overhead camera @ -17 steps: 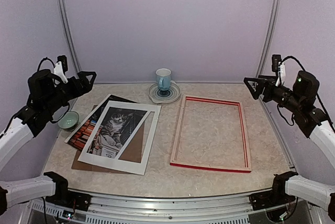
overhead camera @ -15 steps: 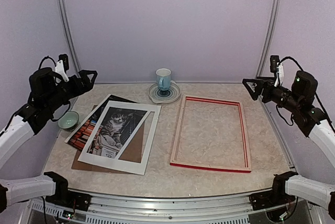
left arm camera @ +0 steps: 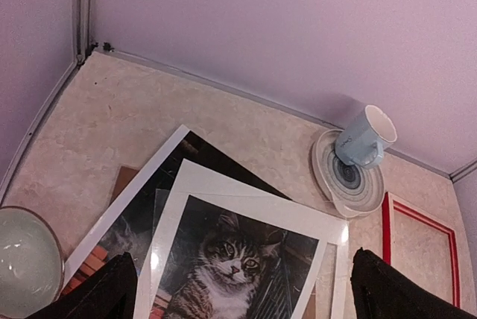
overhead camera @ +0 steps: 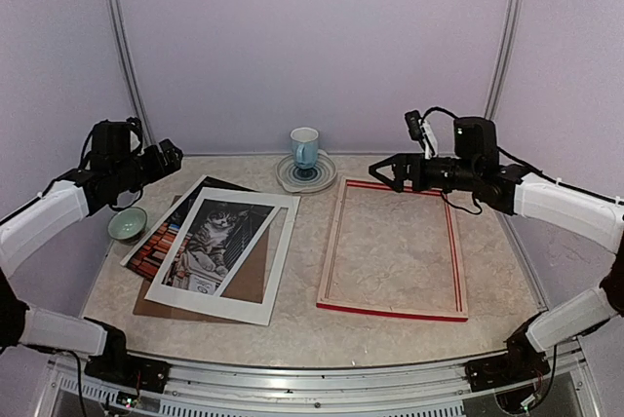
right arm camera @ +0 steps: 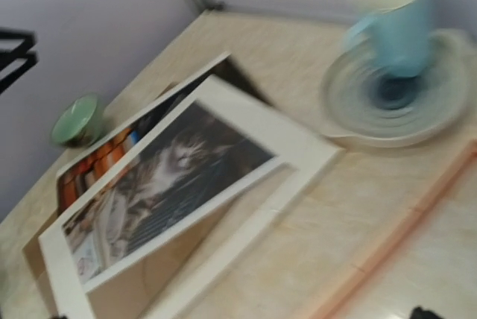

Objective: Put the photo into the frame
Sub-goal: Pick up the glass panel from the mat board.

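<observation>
The photo (overhead camera: 219, 227), a cat print with books at its lower left, lies left of centre, half covered by a white mat (overhead camera: 278, 251); the cat's face (left arm camera: 235, 263) shows in the lower middle of the left wrist view. The frame (overhead camera: 390, 310) lies flat to the right, pale wood up with red edges, nothing inside it. My left gripper (overhead camera: 168, 156) hangs open in the air above the photo's far left corner, its fingertips (left arm camera: 104, 293) spread wide. My right gripper (overhead camera: 385, 171) hovers open over the frame's far left corner, facing the photo (right arm camera: 164, 166). Neither holds anything.
A brown backing board (overhead camera: 249, 281) lies under the mat and print. A pale blue cup (overhead camera: 304, 149) stands on a saucer (overhead camera: 327, 175) at the back centre. A small green bowl (overhead camera: 127, 224) sits by the left wall. Purple walls close the back and both sides.
My right arm has swung in from the right wall to above the frame's far edge. My left gripper has shifted slightly right and tipped down toward the photo.
</observation>
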Motion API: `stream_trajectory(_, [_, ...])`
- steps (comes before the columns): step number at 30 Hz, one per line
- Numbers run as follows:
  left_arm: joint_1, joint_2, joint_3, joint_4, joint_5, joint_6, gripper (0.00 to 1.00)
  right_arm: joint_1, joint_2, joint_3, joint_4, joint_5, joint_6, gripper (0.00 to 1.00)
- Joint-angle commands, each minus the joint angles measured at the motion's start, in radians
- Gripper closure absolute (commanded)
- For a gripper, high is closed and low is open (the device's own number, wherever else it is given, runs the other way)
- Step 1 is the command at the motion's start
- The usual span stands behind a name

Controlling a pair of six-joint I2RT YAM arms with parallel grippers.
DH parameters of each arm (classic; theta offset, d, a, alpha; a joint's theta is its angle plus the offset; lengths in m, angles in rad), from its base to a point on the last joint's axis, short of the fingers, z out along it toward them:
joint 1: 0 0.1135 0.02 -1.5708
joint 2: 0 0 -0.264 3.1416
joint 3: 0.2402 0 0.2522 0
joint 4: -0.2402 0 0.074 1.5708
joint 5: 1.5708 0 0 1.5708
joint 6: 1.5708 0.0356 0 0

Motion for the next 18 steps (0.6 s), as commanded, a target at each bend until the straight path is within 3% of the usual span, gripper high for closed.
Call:
stream_trajectory(1, [0.052,0.056,0.023,-0.023,-0.041,-0.023,0.01,0.135,0.197,0.18,0.009,0.062,0.022,0.01])
stream_trajectory(10, [0.074,0.156,0.006,-0.041,-0.066,-0.015,0.01,0.274,0.668,0.589,-0.074,0.061,0.127,0.01])
stream_trajectory(18, [-0.01,0.215,-0.029,-0.102,-0.074,-0.069,0.01,0.289,0.909,0.818,-0.166,0.071,0.176,0.01])
